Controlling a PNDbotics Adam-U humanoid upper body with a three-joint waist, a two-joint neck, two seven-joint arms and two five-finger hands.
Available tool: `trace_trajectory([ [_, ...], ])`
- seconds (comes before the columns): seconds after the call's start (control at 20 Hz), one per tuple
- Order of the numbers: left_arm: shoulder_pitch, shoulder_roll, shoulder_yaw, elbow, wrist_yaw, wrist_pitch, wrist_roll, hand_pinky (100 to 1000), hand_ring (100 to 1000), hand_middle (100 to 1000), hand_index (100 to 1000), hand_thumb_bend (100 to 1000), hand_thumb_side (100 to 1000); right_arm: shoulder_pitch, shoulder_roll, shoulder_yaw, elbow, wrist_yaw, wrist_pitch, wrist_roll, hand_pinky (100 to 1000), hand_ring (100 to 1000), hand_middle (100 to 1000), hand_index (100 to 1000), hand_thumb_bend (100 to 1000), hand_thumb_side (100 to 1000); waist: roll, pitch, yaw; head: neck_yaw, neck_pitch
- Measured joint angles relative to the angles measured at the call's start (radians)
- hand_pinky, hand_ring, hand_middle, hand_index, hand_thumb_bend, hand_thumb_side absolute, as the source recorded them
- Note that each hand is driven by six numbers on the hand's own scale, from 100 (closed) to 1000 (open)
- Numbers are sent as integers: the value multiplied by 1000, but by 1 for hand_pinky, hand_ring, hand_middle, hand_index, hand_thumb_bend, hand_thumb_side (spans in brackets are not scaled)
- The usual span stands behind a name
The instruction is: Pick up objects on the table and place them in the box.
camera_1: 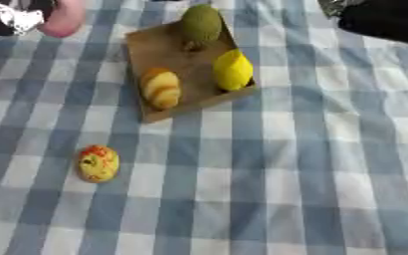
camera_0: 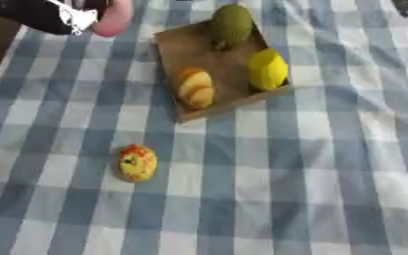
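Box [camera_0: 179, 55] holds 3 fruits; 1 yellow-red fruit [camera_0: 137, 162] on cloth; hand states unclear.

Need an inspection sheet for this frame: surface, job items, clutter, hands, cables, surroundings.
Surface: table under a blue-and-white checked cloth, lying flat.
Job's things: shallow brown box at the far centre, holding a green fruit at its far end, a yellow lemon-like fruit on its right side and an orange-tan ridged item near its front. One yellow item with a red top lies outside on the cloth, nearer than the box and left of it.
Clutter: nothing seen.
Hands: left hand at the top left corner, a pink object at it; fingers unclear. Right hand: a dark shape at the top right, unclear.
Cables: nothing seen.
Surroundings: dark strip at the left edge.
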Motion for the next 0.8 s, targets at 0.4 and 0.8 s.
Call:
trace_trajectory([
  [0.4, -32, -73, -31, 85, 7, -29, 45, 811, 739, 637, 621, 100, 281, -12, 19, -1, 0, -6, 14, -16, 696, 713, 790, 829, 100, 660, 2, 3, -27, 19, -13],
  [0.8, -61, -168, -68, 195, 9, -59, 84, 817, 748, 653, 658, 100, 267, -23, 43, -3, 0, -18, 25, -37, 691, 705, 783, 822, 100, 664, -1, 10, -40, 29, -21],
])
